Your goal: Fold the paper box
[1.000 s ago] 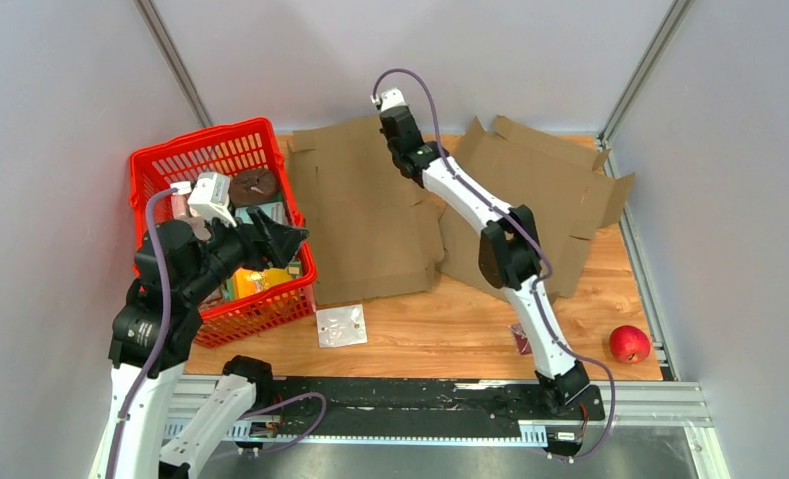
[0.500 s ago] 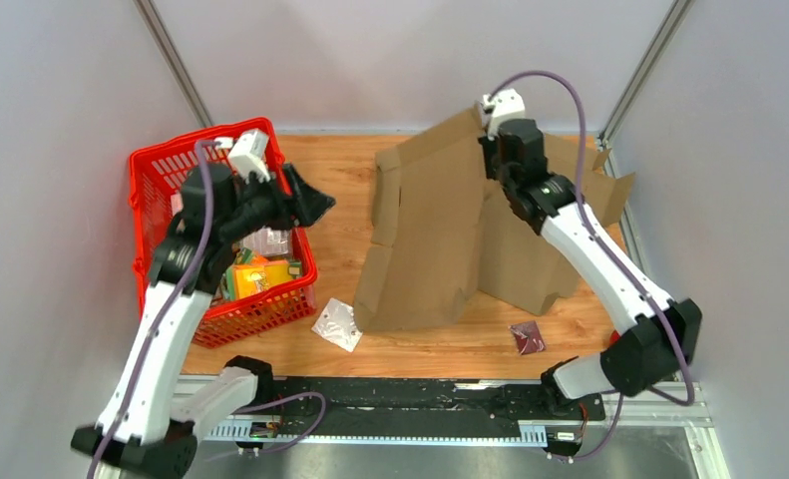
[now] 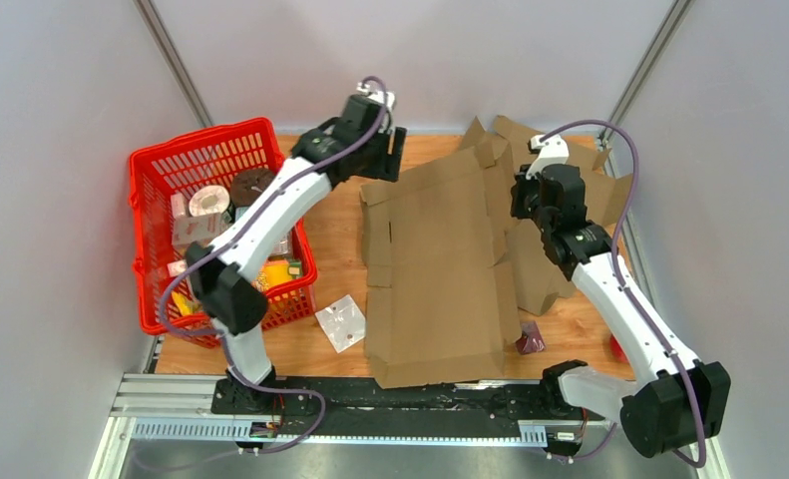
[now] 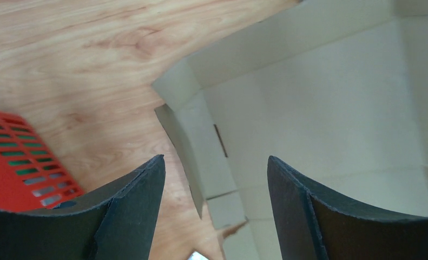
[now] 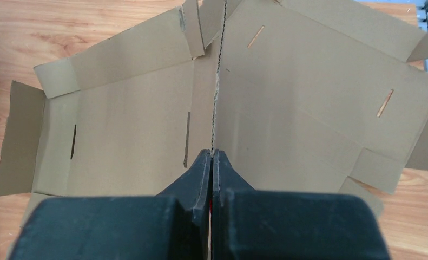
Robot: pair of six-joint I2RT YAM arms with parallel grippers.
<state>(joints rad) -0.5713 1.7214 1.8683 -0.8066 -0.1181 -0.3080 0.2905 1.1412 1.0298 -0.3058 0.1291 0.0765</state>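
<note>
**Right gripper** point(image 5: 211, 154) — fingers pressed together on the corrugated edge of the cardboard box blank point(image 3: 435, 269). That edge runs straight ahead of the fingertips, end-on in the wrist view. The rest of the blank spreads to this gripper's left, down on the wooden table point(image 3: 340, 249), slots and creases facing up. A second cardboard sheet point(image 3: 570, 165) lies to the gripper's right; whether it touches the held edge I can't tell.

**Left gripper** point(image 4: 215, 162) — spread wide, holding nothing, hovering over the blank's far-left corner. Beneath the gap is a narrow side panel point(image 4: 201, 141) with a slot, its outer lip turned up off the wood. The red basket point(image 4: 17, 162) sits off to this gripper's left, apart from the card.

**Step in hand, as I read it:** raise the first wall along a score line while the base is pinned. No wall is locked yet, so I judge the task barely begun.

**Doing it well:**
- Right: hold firm and lift in an arc about the crease. Pulling sideways on a one-edge hold could tear the card or let it slide out.
- Left: come down just inside the crease, not on the loose lip, so the sheet bends at the score rather than dragging.
- Watch the second sheet — if it rides up with the held edge, the fold fouls.
</note>
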